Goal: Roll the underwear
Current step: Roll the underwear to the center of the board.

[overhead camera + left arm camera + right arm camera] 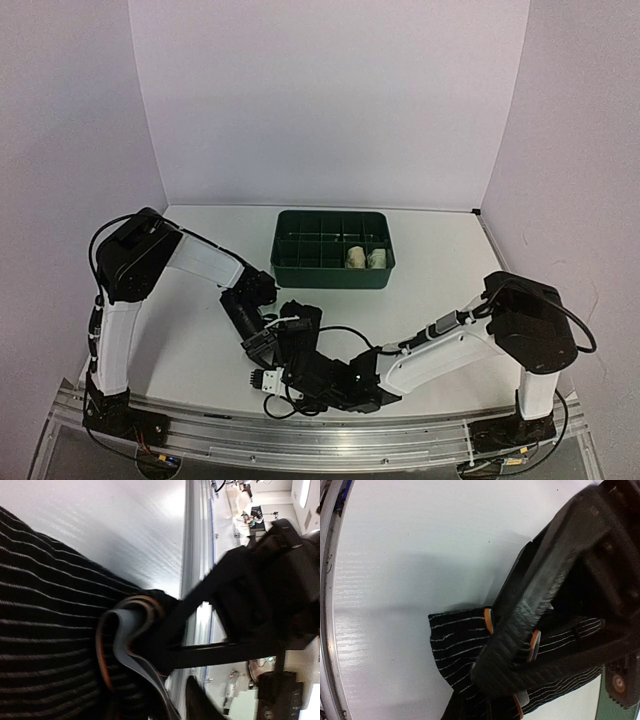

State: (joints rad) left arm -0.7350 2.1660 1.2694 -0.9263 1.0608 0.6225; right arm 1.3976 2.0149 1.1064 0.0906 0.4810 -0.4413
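The underwear [455, 640] is black with thin white stripes and a grey waistband edged in orange [122, 645]. It lies bunched on the white table near the front edge. My right gripper [520, 645] is down on it, with the waistband wrapped round one finger [530, 610] and the jaws closed on the cloth. My left gripper [172, 690] is opening by the waistband fold on the other side, and the striped cloth [45, 630] fills the left of its view. In the top view both grippers [285, 345] [290, 385] meet at the front centre and hide most of the underwear.
A dark green divided bin [300, 272] stands at the back centre with two pale rolled items [365, 258] in its near right cells. The metal rail at the table's front edge [192, 555] runs close beside the grippers.
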